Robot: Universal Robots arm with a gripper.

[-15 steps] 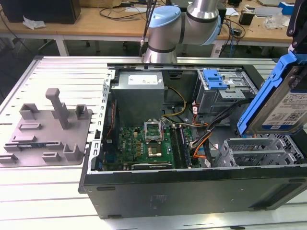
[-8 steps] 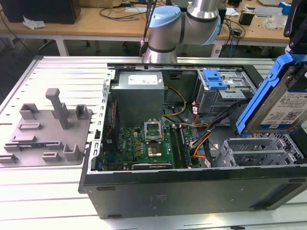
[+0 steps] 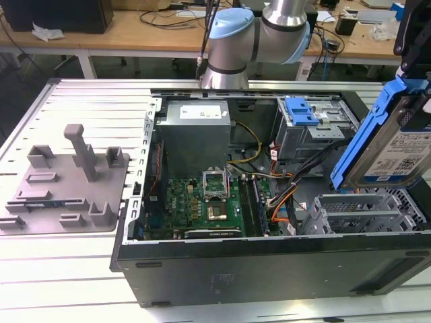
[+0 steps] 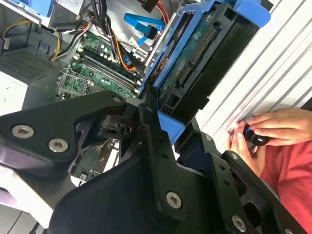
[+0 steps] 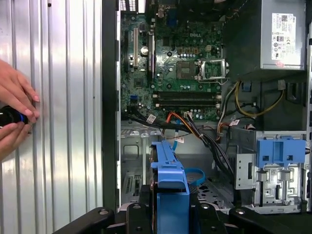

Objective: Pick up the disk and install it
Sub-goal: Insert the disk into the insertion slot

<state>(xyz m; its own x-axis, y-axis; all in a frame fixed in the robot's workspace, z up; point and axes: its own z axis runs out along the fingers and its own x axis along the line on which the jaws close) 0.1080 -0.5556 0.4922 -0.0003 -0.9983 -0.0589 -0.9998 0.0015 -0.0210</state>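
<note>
The gripper point(image 4: 168, 122) clamps the disk point(image 3: 397, 145), tilted above the open case point(image 3: 269, 262) (exterior view's right). Cables point(image 3: 283, 202) and the cage point(image 3: 316, 134) lie beside; a hand point(image 5: 14, 112) rests outside.

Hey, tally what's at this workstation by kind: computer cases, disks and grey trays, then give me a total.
Computer case: 1, lid off
Disk: 1, gripped in the robot's hand above the case
Grey tray: 1, beside the case
Total: 3

Silver arm point(image 3: 286, 13), pale-blue joint cap point(image 3: 232, 27), black screw-studded fingers point(image 4: 156, 146).
</note>
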